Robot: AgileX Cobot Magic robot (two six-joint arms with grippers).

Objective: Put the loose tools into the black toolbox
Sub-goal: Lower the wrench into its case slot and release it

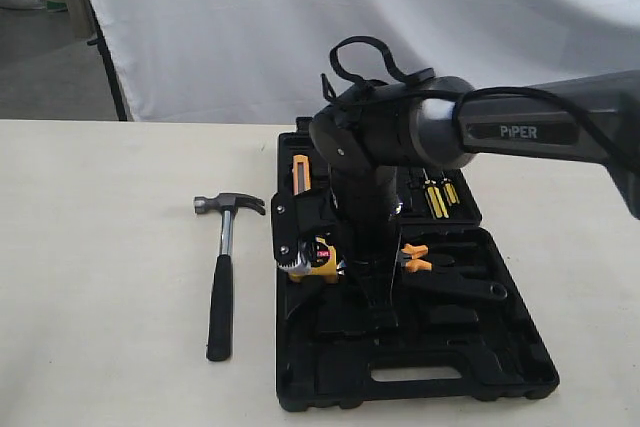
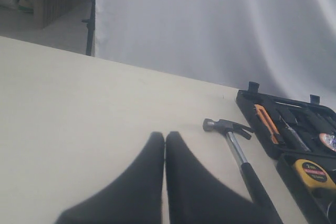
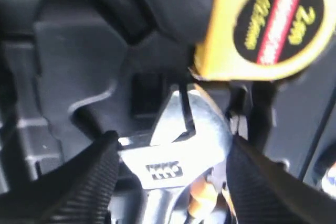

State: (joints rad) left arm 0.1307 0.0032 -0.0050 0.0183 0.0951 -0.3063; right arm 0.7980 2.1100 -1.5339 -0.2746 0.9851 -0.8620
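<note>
The black toolbox lies open on the table, right of centre. My right gripper reaches down into it. In the right wrist view its fingers press both sides of the silver adjustable wrench head, so the gripper is shut on it. The wrench's black handle lies across the moulded tray. The claw hammer rests on the table left of the box, head away from the front edge. My left gripper is shut and empty, above bare table, apart from the hammer.
A yellow tape measure sits in the box just beside the wrench head. Orange-handled pliers, an orange knife and yellow screwdrivers also lie in the box. A white backdrop hangs behind the table.
</note>
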